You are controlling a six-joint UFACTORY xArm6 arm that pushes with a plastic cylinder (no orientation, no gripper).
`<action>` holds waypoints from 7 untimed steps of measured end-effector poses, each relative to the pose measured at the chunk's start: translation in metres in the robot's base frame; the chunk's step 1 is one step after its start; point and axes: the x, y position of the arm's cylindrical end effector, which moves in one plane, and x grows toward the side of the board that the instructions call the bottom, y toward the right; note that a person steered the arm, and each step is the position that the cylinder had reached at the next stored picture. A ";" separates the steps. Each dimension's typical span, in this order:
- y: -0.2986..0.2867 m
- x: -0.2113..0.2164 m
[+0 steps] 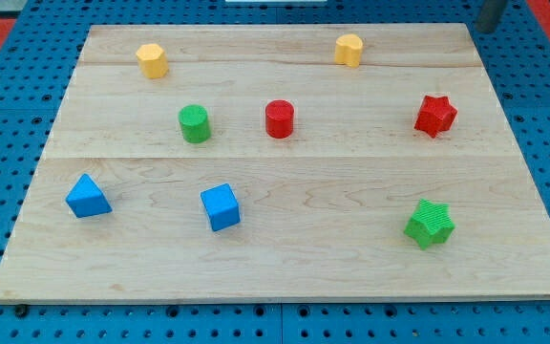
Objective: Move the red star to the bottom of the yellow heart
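Note:
The red star [435, 115] lies at the view's right on the wooden board [285, 258]. The yellow heart [349, 49] lies near the board's top edge, up and to the left of the red star. A short piece of the dark rod shows at the view's top right corner, and my tip [486, 29] is just past the board's top right corner. The tip is up and to the right of the red star, well apart from it, and touches no block.
A yellow hexagon block [152, 59] lies at the top left. A green cylinder [195, 123] and a red cylinder [279, 118] lie mid-board. A blue triangle [87, 196], a blue cube [221, 206] and a green star [430, 224] lie lower down.

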 end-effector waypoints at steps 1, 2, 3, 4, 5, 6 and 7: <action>-0.034 0.042; -0.066 0.054; -0.064 0.058; -0.064 0.058; -0.071 0.103; -0.081 0.145; -0.052 0.150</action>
